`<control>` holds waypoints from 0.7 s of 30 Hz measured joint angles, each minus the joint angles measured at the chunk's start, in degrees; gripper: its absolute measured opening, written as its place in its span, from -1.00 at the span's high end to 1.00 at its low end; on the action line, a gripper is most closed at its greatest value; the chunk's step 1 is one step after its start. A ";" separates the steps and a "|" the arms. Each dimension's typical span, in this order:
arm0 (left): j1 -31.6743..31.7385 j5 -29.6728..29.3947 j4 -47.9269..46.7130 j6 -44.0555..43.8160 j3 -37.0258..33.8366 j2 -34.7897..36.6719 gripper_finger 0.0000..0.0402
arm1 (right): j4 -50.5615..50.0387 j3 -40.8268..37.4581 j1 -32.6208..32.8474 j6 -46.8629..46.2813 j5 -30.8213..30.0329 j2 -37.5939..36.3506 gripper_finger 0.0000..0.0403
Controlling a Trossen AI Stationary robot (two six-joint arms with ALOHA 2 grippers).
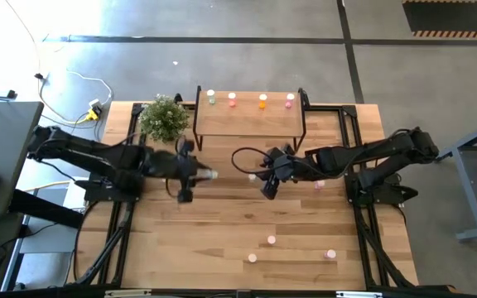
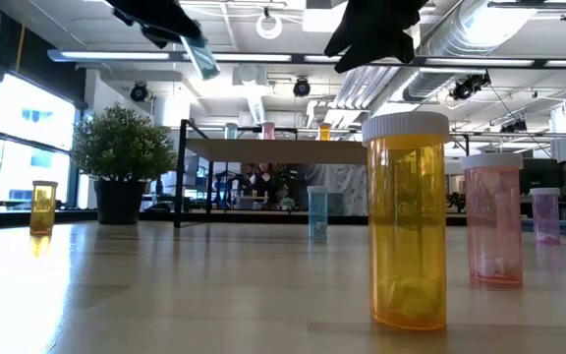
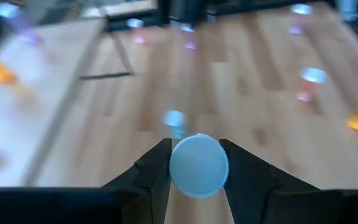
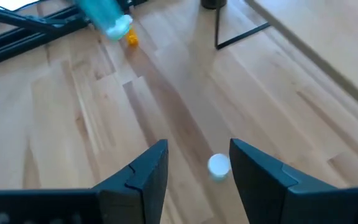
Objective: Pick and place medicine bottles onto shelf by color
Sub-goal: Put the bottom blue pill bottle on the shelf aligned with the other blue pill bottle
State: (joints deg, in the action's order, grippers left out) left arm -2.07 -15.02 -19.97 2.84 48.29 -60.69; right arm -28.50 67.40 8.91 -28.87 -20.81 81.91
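My left gripper (image 1: 203, 175) is in the air in front of the shelf (image 1: 247, 122), shut on a pale green bottle (image 2: 199, 55). Four bottles stand on the shelf top: green (image 1: 211, 98), pink (image 1: 232, 99), orange (image 1: 262, 101) and magenta (image 1: 290, 100). My right gripper (image 4: 197, 168) is open and raised, just right of centre. A pale-capped bottle (image 4: 218, 167) stands upright on the table below its fingers, untouched. More bottles stand on the table: orange (image 2: 408, 221), pink (image 2: 494, 221), magenta (image 2: 546, 216) and another orange one (image 2: 42, 206). My left gripper pinches the pale green bottle between its two fingers (image 3: 151, 171), on the sides just behind the cap (image 3: 197, 165). The bottle lies along the fingers with its base end pointing forward, toward the table's right. It is lifted clear of the table and tilts base-down (image 2: 209, 71).
A green potted plant (image 1: 164, 117) stands left of the shelf, close to my left arm. Loose bottles stand near the table's near edge (image 1: 272, 241) (image 1: 252, 258) (image 1: 331, 254) and one beside my right arm (image 1: 320, 184). Bare wood lies between the grippers and the near edge.
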 joint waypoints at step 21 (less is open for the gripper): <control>36.95 17.51 -3.50 11.28 13.65 -4.58 0.42 | -7.34 0.00 -15.51 10.33 3.45 -7.42 0.19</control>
State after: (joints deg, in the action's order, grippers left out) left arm 34.88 2.49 -23.47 14.12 61.94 -65.26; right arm -35.84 67.40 -6.60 -18.55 -17.36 74.50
